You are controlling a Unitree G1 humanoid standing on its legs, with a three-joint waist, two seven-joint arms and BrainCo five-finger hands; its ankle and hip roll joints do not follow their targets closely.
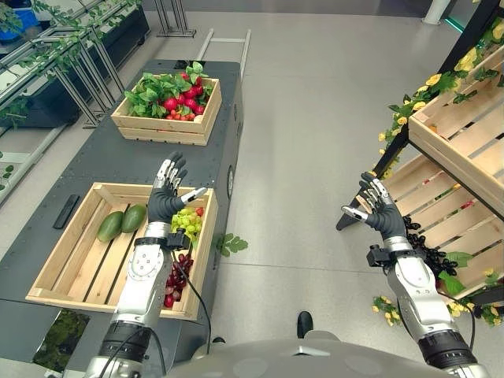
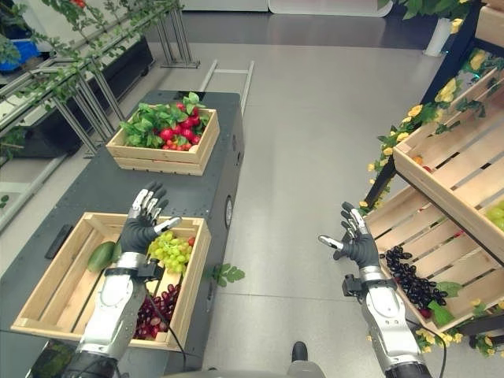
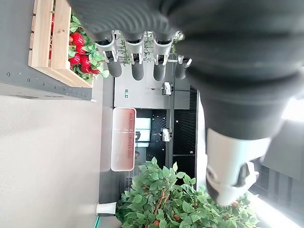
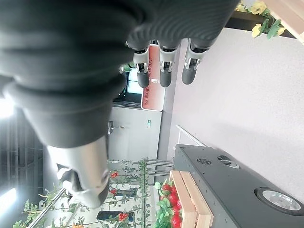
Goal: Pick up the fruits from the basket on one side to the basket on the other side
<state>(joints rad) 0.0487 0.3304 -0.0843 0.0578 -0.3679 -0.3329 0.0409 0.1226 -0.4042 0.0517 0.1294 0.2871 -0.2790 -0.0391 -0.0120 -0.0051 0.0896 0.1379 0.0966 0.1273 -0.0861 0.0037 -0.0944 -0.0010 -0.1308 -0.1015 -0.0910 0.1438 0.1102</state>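
Looking down through the left eye, my left hand (image 1: 168, 198) hovers empty, fingers spread, over the near crate (image 1: 59, 264) — green grapes (image 1: 186, 223) just beside it. Right eye: my right hand (image 2: 356, 241) spread too, empty, by the shelf (image 2: 441, 209). Wrist views confirm straight fingers — nothing picked.

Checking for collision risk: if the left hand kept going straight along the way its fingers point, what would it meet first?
Probably nothing soon: the left hand is raised, its fingers aimed above the far crate of red fruit; depth is unclear.
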